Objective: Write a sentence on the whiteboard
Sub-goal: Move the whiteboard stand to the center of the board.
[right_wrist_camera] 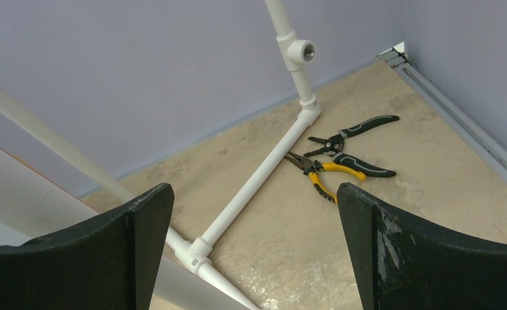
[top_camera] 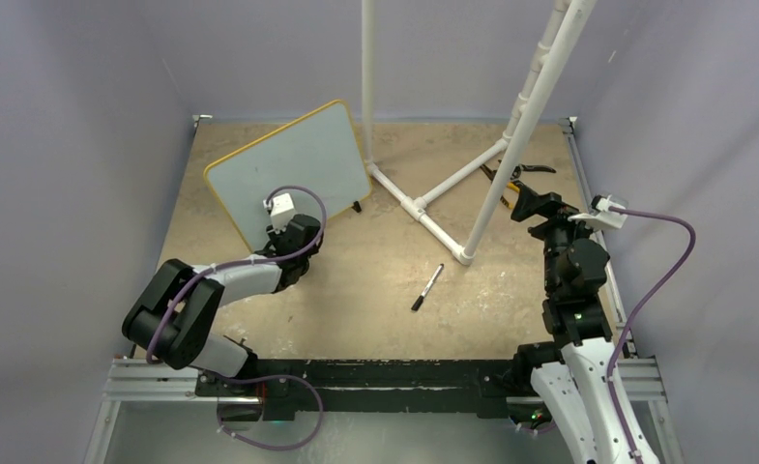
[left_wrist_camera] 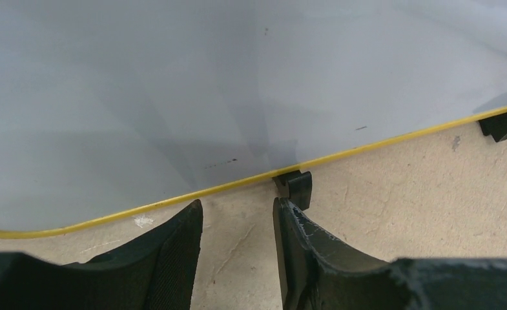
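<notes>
The whiteboard [top_camera: 288,164], pale grey with a thin yellow frame, stands tilted at the back left of the table. In the left wrist view its blank face [left_wrist_camera: 237,84] fills the upper part, with a small black foot [left_wrist_camera: 297,185] under the lower edge. My left gripper [top_camera: 273,222] [left_wrist_camera: 236,205] sits low in front of that edge. It is open, jaws fairly close together, with only bare table between them. Its right fingertip [left_wrist_camera: 288,213] is right by the foot. My right gripper [top_camera: 535,205] [left_wrist_camera: 256,190] hangs wide open and empty at the right.
A black marker [top_camera: 427,287] lies on the table's middle, nearer the right arm. A white pipe frame [top_camera: 433,208] [right_wrist_camera: 257,174] stands on the back half. Two pairs of pliers [top_camera: 510,174] [right_wrist_camera: 341,155] lie by the right rear. Grey walls enclose the table.
</notes>
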